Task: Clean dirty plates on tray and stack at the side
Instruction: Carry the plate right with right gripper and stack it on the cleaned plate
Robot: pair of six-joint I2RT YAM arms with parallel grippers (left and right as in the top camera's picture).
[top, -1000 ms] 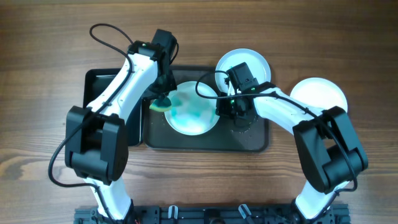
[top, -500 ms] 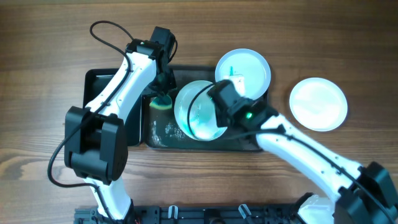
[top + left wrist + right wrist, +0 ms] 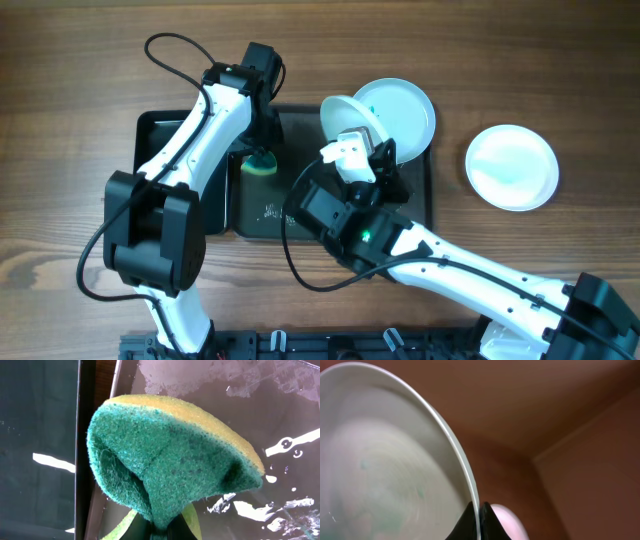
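Although the tray (image 3: 295,140) is wide, only one plate (image 3: 405,110) lies flat in it, a white one at the tray's far right corner with its rim reaching past the far edge. The rest of the tray's floor (image 3: 225,420) is bare and wet, with pale smears near its near left corner. A second plate (image 3: 345,115) is held steeply tilted in the air above the far edge of the tray, partly covering the flat one from overhead. The right gripper (image 3: 360,143) has its jaws pinched on that plate's rim, and the right wrist view shows the dark fingertips (image 3: 470,519) closed on either side of the thin edge, with a few faint teal specks on the plate's face (image 3: 380,470). A third plate (image 3: 512,167) rests on the table (image 3: 80,80) towards its right edge, well apart from the tray. Just inside the tray's left edge, the left gripper (image 3: 262,150) has its jaws clamped on a folded sponge (image 3: 170,460), green face outward with a yellow layer behind. A narrow tray (image 3: 216,200) lies just beside the left edge, a strip of wood showing between the two, and the left arm crosses over it.
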